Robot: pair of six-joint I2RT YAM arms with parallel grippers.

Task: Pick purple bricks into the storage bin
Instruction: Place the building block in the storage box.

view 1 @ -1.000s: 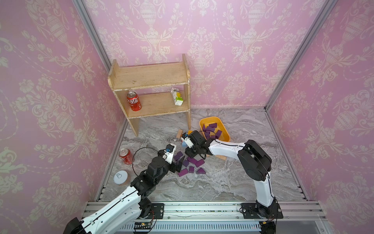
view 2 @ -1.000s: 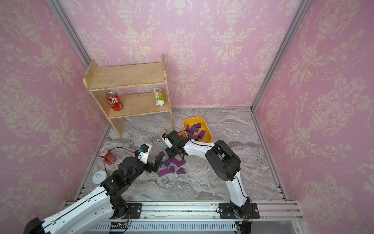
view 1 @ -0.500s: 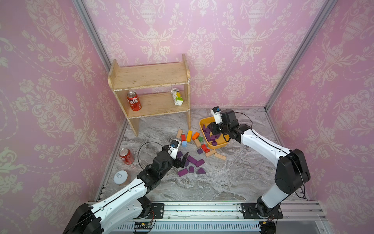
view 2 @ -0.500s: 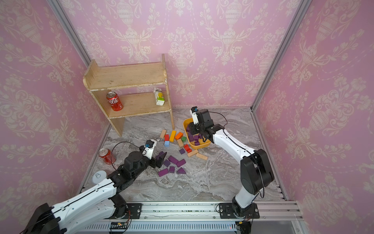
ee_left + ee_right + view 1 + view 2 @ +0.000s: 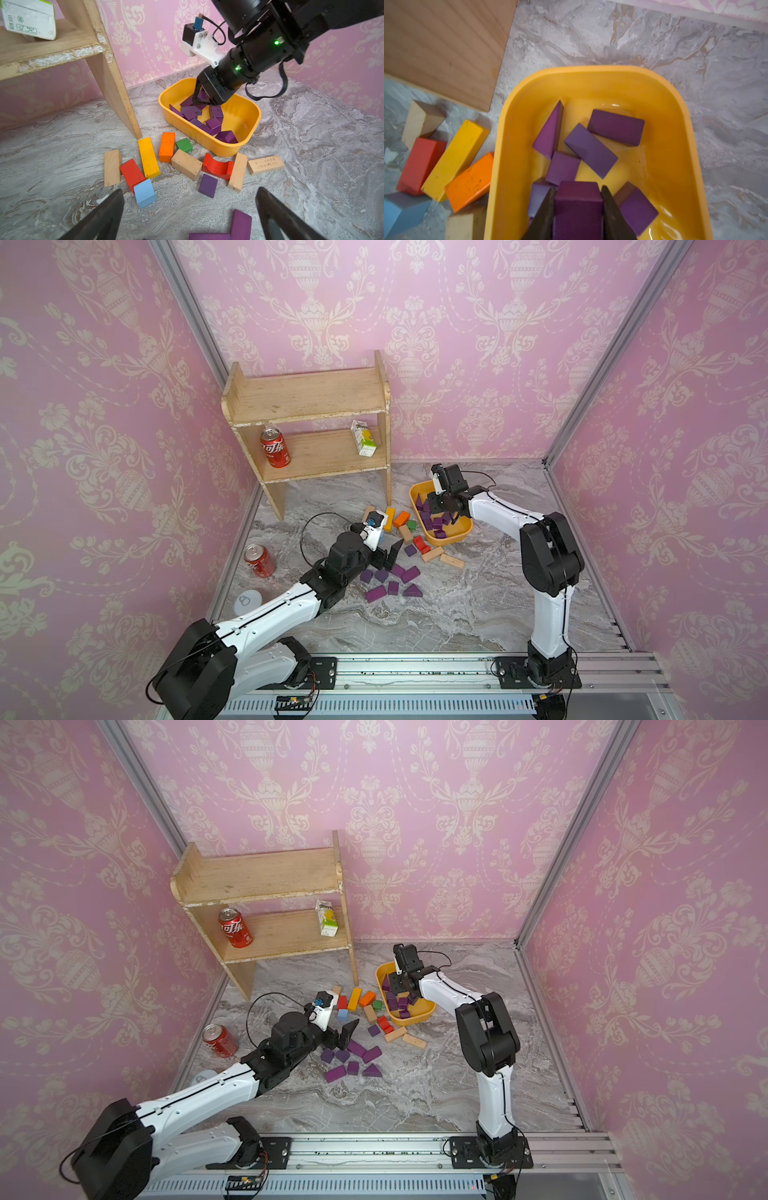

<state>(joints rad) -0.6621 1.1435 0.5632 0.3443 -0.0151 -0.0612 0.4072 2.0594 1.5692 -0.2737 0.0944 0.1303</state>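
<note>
In both top views the storage bin is noted just beside the shelf leg, its long axis slanted far-left to near-right. The right gripper is recorded over its far end, whereas a second ago it was at the loose purple bricks. In the left wrist view the left gripper is seen spread wide and empty. In the right wrist view a purple brick is clamped between the right jaws above the bin; its long axis cannot be told.

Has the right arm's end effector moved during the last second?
Yes. The right end effector went from the loose purple bricks to over the storage bin, nearer the back wall, carrying a purple brick.
</note>
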